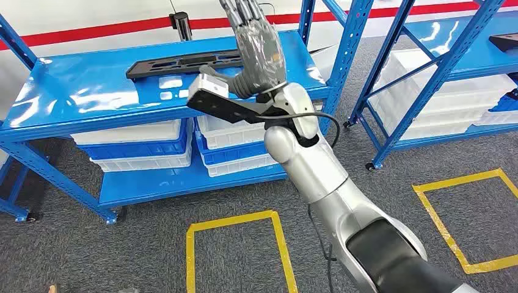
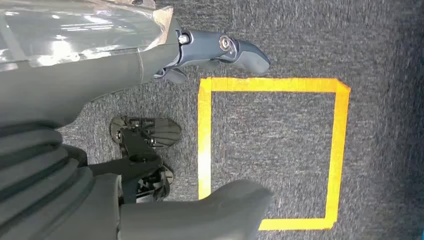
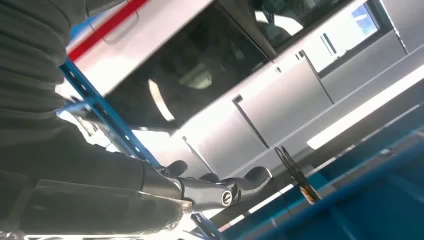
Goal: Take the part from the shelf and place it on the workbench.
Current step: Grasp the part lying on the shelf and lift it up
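Long black part (image 1: 183,62) lying flat on the top deck of the blue shelf (image 1: 79,97), stretched lengthwise along the deck toward its back, one end hidden behind the right robot hand (image 1: 259,52). Right robot hand raised in front of that deck, wrapped in clear film, fingers (image 1: 241,12) pointing up past the top edge of the head view and lying close together; not seen touching the part, and whether it holds anything cannot be told. In the right wrist view, right robot hand (image 3: 210,187) with dark fingers stretched out side by side, nothing visible between them.

Below the shelf's top deck, white and blue bins (image 1: 137,146) stacked on the lower deck. To the right of the shelf, a second blue rack (image 1: 440,67) with white bins. On the grey carpet in front of the shelf, yellow tape rectangles (image 1: 238,244).

Left robot hand (image 2: 165,125) hanging over the carpet beside a yellow tape square (image 2: 272,150), thumb and dark fingers apart, holding nothing.
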Controlling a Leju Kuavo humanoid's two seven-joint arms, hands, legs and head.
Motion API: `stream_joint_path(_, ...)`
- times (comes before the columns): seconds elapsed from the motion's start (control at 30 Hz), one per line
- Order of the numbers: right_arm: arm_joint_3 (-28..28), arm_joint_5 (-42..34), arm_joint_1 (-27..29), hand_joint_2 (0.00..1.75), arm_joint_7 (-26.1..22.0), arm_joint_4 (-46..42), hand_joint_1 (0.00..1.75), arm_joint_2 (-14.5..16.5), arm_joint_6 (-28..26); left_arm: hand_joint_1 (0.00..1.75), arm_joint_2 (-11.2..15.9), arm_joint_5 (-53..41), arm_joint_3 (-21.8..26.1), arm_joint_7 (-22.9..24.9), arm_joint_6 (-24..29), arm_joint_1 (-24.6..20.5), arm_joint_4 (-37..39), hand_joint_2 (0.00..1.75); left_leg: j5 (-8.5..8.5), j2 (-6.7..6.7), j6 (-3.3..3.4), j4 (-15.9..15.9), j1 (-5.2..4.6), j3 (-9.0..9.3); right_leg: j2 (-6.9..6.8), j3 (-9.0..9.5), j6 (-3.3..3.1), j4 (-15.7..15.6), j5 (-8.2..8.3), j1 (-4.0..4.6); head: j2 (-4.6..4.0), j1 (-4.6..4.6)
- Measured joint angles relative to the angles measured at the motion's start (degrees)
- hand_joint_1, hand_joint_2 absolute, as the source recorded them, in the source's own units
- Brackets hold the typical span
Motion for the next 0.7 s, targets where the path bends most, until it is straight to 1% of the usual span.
stream_joint_path(0.13, 1.9, 2.7, -3.1, 1.75, 2.4, 2.5, 0.0, 1.4, 1.6, 0.0, -0.1, -0.6, 0.0, 0.3, 0.2, -0.4, 0.0, 0.0, 0.0, 0.01, 0.0, 0.0, 0.0, -0.01, 0.0, 0.0, 0.0, 0.0, 0.0, 0.0, 0.0, 0.0)
stream_joint_path(0.33, 4.0, 7.1, -6.1, 1.75, 5.5, 10.8, 0.0, 3.8, 3.3, 0.0, -0.2, -0.8, 0.0, 0.6, 1.1, -0.5, 0.1, 0.0, 0.01, -0.02, -0.01, 0.0, 0.03, -0.01, 0.0, -0.01, 0.0, 0.0, 0.0, 0.0, 0.0, 0.01)
stream_joint_path(0.53, 4.4, 8.1, -7.0, 1.75, 6.6, 15.3, 0.0, 4.3, 3.7, 0.0, 0.0, -0.7, 0.0, 0.5, 1.7, -0.5, 0.1, 0.0, 0.01, -0.01, -0.01, 0.0, 0.0, -0.02, 0.01, -0.04, 0.0, 0.0, 0.0, 0.0, 0.0, 0.01)
stream_joint_path(0.7, 3.3, 5.8, -6.8, 1.75, 6.2, 16.0, 0.0, 3.7, 4.4, 0.0, 0.2, 0.0, 0.3, 0.4, 2.0, -0.5, 0.1, 0.0, 0.01, -0.02, -0.01, 0.1, 0.02, 0.09, 0.0, -0.14, 0.0, 0.0, 0.0, 0.0, 0.0, 0.0)
